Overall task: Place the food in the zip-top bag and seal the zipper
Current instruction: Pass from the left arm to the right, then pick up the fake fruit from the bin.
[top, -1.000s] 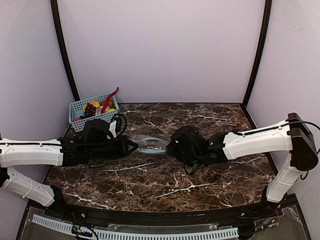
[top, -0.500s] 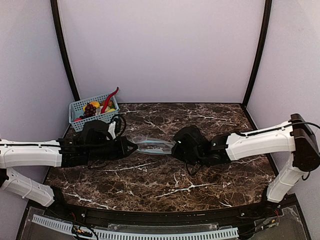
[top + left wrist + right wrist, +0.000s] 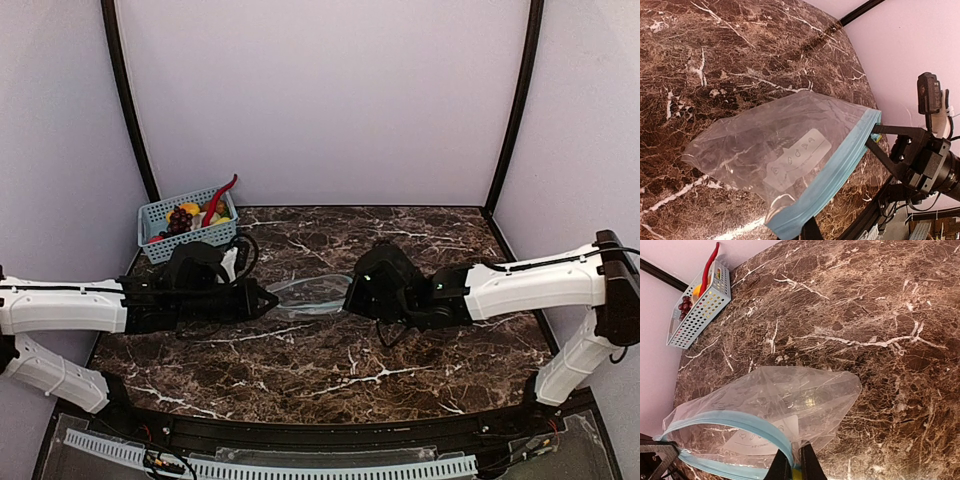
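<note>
Bench (image 3: 330, 375) is dark brown marble-look with white veining. A black rail (image 3: 320, 432) runs along its near edge, with a white slotted strip (image 3: 300, 468) below that. Plain pale lavender walls (image 3: 320, 100) close it in on three sides, with a black upright (image 3: 128, 100) in each back corner; lighting is even and diffuse.

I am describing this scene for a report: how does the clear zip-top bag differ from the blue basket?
The zip-top bag is clear, soft plastic; the basket is rigid, perforated and blue. The bag is gripped by the left end effector and right end effector; the basket stands untouched at far left. The bag looks empty; the basket holds the food. Both carry some blue.
</note>
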`<action>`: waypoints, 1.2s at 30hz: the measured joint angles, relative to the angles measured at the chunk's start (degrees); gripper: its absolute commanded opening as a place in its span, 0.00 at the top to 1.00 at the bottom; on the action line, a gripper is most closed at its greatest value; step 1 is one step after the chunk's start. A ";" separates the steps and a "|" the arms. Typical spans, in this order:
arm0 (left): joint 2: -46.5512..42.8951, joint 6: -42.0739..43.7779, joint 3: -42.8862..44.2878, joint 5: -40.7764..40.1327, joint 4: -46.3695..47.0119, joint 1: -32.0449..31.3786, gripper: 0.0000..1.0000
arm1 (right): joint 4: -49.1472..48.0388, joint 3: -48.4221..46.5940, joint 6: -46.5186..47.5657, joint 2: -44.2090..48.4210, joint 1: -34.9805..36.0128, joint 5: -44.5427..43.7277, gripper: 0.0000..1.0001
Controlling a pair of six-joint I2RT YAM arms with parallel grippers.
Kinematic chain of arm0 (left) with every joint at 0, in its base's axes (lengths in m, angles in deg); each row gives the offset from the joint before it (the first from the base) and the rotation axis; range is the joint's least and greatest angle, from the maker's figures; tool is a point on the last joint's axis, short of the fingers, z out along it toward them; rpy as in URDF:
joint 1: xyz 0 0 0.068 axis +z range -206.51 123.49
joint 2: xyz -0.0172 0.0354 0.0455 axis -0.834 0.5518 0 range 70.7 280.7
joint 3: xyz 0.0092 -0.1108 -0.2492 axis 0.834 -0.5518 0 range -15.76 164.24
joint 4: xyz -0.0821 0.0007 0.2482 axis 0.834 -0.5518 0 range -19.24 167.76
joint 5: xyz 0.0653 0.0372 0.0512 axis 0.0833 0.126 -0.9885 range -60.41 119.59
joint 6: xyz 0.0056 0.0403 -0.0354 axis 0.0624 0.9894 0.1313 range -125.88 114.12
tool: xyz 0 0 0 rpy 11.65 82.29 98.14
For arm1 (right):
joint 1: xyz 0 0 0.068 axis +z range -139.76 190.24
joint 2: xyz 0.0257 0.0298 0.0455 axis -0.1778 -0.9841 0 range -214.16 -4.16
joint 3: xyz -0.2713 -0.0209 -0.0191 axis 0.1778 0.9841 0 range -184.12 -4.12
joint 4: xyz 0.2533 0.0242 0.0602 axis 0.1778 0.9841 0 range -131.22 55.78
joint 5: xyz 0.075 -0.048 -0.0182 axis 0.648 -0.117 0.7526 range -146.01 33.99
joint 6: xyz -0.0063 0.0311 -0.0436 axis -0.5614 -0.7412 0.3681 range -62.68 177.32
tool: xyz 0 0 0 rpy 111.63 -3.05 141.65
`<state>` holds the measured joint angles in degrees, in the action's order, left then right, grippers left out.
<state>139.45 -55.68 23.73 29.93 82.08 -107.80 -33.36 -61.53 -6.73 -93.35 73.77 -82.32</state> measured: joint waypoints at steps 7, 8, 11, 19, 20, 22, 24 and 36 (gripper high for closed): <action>2.93 3.48 1.42 4.00 -0.68 0.02 0.60 | 7.37 -3.80 2.93 0.00 0.57 -2.03 0.97; 2.93 4.11 1.66 4.61 -0.59 0.02 0.55 | 8.28 -4.39 3.15 0.00 0.57 -2.21 0.97; 2.82 6.43 2.75 6.64 -0.39 0.04 0.32 | 11.08 -5.79 3.76 0.00 0.57 -2.93 0.98; -3.02 13.07 8.68 9.07 -10.82 0.94 0.11 | 17.73 -9.40 4.94 0.00 0.57 -4.87 0.97; -3.78 13.90 10.49 9.35 -13.79 1.81 0.11 | 18.01 -9.55 5.09 0.00 0.57 -5.01 0.97; -4.61 16.33 15.15 10.73 -19.85 5.42 0.09 | 18.64 -9.64 5.33 0.00 0.57 -5.09 0.98; -4.46 19.04 19.58 11.54 -25.09 9.86 0.07 | 19.32 -9.75 5.73 0.00 0.57 -5.09 0.98; 14.32 36.89 40.19 11.04 -37.97 35.65 0.03 | 19.39 -10.69 7.89 0.00 0.57 -4.42 0.97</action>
<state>153.76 -18.79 63.92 40.97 44.11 -72.15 -13.98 -72.22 1.16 -93.35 74.33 -86.73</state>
